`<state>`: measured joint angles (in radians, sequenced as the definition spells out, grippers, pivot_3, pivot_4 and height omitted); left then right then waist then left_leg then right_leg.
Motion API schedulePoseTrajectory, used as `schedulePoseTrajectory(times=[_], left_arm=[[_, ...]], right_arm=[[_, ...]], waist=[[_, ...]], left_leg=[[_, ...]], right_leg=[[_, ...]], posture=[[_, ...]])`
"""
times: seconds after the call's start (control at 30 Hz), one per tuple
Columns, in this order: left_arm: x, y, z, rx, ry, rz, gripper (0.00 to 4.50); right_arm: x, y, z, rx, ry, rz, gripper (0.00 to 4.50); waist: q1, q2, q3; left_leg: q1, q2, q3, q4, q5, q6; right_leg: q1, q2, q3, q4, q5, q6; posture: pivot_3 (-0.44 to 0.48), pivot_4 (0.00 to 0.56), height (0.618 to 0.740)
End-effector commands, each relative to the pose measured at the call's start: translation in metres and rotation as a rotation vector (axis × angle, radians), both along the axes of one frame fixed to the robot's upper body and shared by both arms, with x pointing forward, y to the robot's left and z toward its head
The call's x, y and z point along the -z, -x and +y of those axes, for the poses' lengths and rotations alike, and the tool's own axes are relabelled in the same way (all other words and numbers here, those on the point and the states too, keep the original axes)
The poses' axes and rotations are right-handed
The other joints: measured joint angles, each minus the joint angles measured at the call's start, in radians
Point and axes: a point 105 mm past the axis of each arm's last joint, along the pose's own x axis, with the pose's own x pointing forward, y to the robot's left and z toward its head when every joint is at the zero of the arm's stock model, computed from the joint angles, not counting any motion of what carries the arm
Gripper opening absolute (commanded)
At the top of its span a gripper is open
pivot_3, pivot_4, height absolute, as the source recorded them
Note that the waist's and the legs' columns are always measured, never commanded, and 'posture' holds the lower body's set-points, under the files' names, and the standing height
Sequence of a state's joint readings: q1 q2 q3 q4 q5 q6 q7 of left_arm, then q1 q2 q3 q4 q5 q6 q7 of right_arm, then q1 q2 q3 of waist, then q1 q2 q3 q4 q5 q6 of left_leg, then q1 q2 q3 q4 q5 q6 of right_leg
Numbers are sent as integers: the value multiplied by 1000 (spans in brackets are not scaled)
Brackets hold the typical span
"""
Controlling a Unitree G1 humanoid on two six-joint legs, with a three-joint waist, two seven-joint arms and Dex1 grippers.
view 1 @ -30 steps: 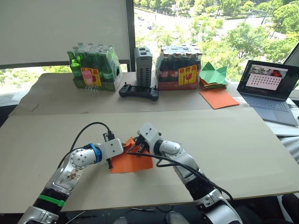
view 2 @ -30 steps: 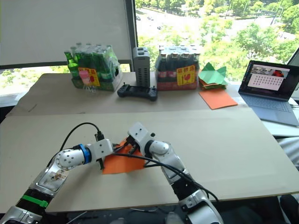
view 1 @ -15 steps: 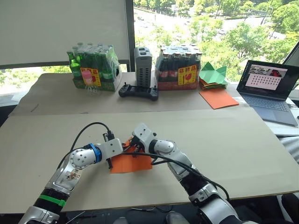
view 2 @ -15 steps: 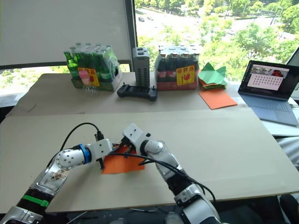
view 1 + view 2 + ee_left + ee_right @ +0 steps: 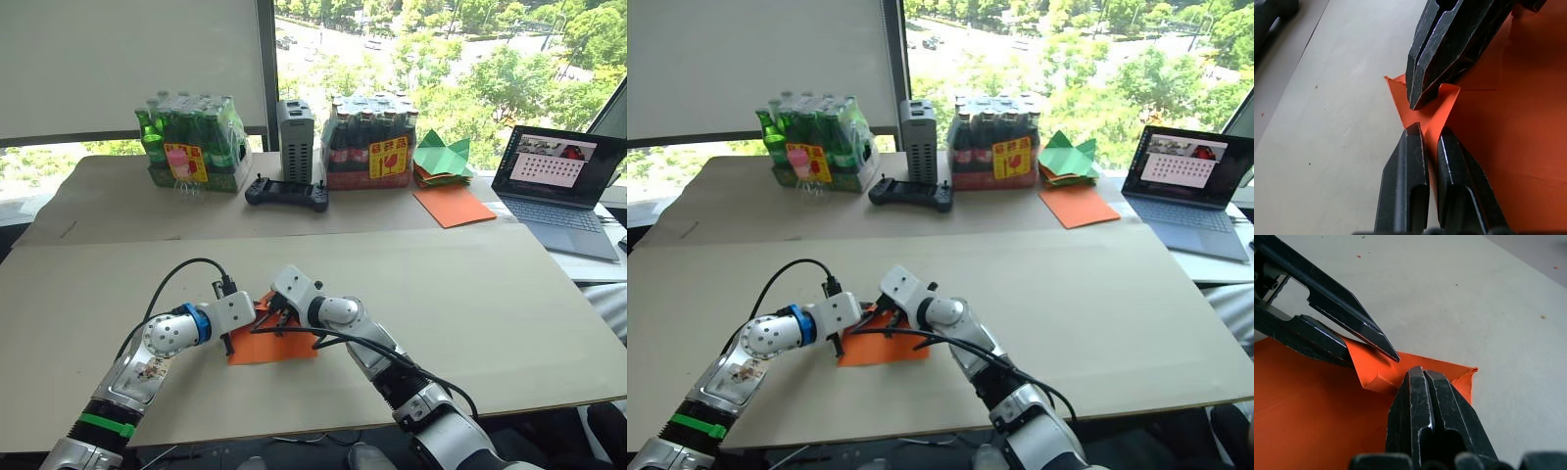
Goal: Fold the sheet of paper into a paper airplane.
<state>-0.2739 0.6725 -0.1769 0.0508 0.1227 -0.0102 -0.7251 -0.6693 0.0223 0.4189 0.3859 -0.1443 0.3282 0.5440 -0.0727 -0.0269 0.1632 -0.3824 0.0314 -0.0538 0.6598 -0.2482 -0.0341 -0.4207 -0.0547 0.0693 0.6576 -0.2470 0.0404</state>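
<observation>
Left gripper (image 5: 1424,134): fingers nearly together, a narrow gap between them, the raised corner flap of the sheet (image 5: 274,345) caught in that gap. Right gripper (image 5: 1422,374): fingers pressed fully together, nothing between them — the tips bear down on the folded corner just beside the left tips. The two grippers meet tip to tip at the sheet's far left corner.

Sheet lies flat on the table (image 5: 490,294), near the front edge and left of centre, with that one corner turned up and partly folded over. No airplane shape yet; judged an early corner fold.

Step in hand, as judged: set the crease at this corner.
- Keep the left pinch light but firm so the flap does not spring back.
- Run the closed right tips along the fold line rather than pressing at one spot — a point press leaves a soft crease.
- Watch the body of the sheet: it is thin, nothing pins it elsewhere, and a sideways push could slide or buckle it.
- Avoid finger collision; the tips are very close.

Far edge of the table: bottle packs (image 5: 191,142), a controller (image 5: 286,193), green paper shapes (image 5: 443,160), a smooth orange sheet (image 5: 454,206); laptop (image 5: 558,186) at the right.
</observation>
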Motion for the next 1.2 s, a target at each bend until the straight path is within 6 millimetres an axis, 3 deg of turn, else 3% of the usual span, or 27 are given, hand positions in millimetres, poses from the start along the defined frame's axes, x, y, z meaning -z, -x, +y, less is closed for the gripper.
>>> schedulePoseTrajectory(times=[0.03, 0.17, 0.4, 0.67, 0.97, 1.17, 1.2], left_arm=[[10, 6, 2, -3, 3, 66, 1116], [6, 3, 5, -33, 29, 50, 2404], [-10, 0, 7, -65, 149, 61, 2404], [-7, 5, 7, -70, 161, 79, 2404], [-32, 13, -6, -62, 414, 156, 2404], [-25, 10, 2, -112, 414, 176, 2404], [-24, 10, 2, -117, 427, 183, 2152]], right_arm=[[13, 5, 3, -21, 35, 33, 0], [11, 3, 3, -11, 27, 26, 0], [4, 1, 7, -6, -8, 14, 0], [-7, -1, 14, -6, -61, 5, 0], [-6, -8, 15, 22, -59, -3, 0], [-8, -9, 17, 20, -62, -5, 0], [-8, -8, 17, 19, -62, -5, 0]], waist=[[0, 0, 0], [0, 0, 0], [-1, 0, 0], [0, 0, 0], [-2, 0, 0], [-1, 0, 0], [-1, 0, 0]], left_leg=[[0, 0, 0, 0, 0, 0], [1, 0, 0, 0, 0, 0], [1, 1, 0, 0, 0, 0], [0, 1, 0, 0, 0, 0], [-1, 1, 0, 0, 0, 0], [-1, 1, 0, 0, 0, 0], [-1, 1, 0, 0, 0, 0]], right_leg=[[0, 0, 0, 0, 0, 0], [1, 0, 0, 0, 0, 0], [0, 1, 0, 1, 0, 0], [-1, 1, 0, 1, 0, 0], [-1, 1, 0, 1, 0, 0], [-1, 1, 0, 1, 0, 0], [-1, 1, 0, 1, 0, 0]], posture=[[0, 150, 740], [0, 150, 740], [0, 150, 740], [0, 150, 740], [0, 150, 740], [0, 150, 740], [0, 150, 740]])
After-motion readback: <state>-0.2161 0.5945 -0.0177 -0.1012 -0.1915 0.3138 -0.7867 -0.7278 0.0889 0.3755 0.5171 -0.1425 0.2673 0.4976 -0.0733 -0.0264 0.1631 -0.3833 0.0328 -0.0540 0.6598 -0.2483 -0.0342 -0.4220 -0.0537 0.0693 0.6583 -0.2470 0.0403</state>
